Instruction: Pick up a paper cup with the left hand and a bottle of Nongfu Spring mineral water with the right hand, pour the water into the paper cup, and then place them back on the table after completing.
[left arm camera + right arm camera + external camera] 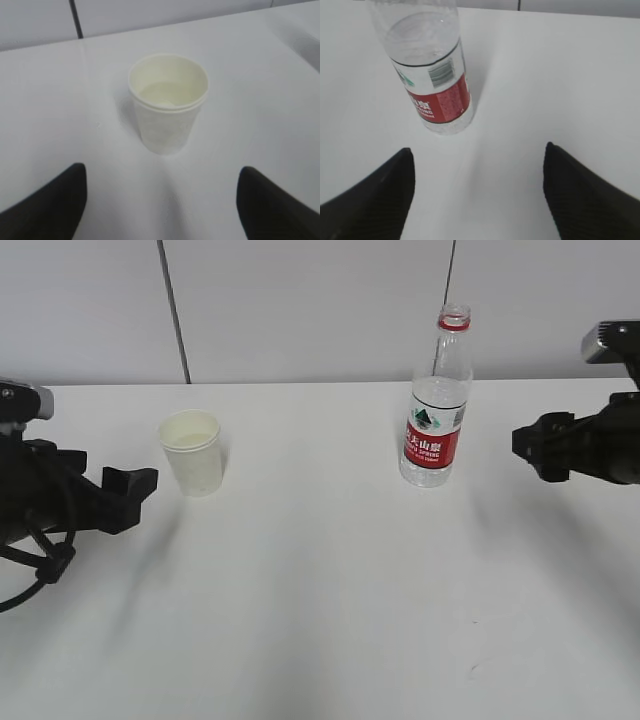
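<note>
A white paper cup stands upright on the white table at the left; the left wrist view shows it with clear water inside. My left gripper is open and empty, a short way left of the cup; its fingertips frame bare table. An uncapped Nongfu Spring bottle with a red label stands upright at the right, partly filled; it also shows in the right wrist view. My right gripper is open and empty, right of the bottle, its fingertips apart.
A grey panelled wall runs behind the table's far edge. Bare white tabletop lies between cup and bottle and across the front.
</note>
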`<state>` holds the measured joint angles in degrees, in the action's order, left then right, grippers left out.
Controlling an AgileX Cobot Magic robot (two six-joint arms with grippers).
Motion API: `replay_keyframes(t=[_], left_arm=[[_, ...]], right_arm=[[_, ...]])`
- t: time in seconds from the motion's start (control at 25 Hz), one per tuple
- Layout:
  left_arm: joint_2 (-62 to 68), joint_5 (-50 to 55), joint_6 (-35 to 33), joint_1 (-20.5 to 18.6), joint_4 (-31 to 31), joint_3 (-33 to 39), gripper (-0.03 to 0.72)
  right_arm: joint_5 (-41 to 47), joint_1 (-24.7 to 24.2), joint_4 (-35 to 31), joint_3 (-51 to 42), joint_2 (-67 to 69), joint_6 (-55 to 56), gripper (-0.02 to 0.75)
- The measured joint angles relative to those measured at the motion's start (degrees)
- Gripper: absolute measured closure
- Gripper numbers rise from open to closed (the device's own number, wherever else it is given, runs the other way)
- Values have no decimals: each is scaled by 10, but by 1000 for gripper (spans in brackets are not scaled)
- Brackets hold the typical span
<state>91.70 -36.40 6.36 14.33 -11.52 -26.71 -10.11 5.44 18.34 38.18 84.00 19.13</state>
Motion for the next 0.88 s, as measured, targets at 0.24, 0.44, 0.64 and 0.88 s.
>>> replay_keyframes(t=[0.24,0.44,0.64,0.88], left_arm=[[-89,198,49,0,6,1,126],[-157,435,70,0,43,-31,126],[-201,691,70,0,88,-114,161],[-205,976,70,0,108,-225,183]], right_arm=[[189,0,-8,-2,-91,44,148],[348,0,-66,10,-143,48,148],[548,0,-145,75,-159,16,148],[758,0,-236,153,-159,-71,148]])
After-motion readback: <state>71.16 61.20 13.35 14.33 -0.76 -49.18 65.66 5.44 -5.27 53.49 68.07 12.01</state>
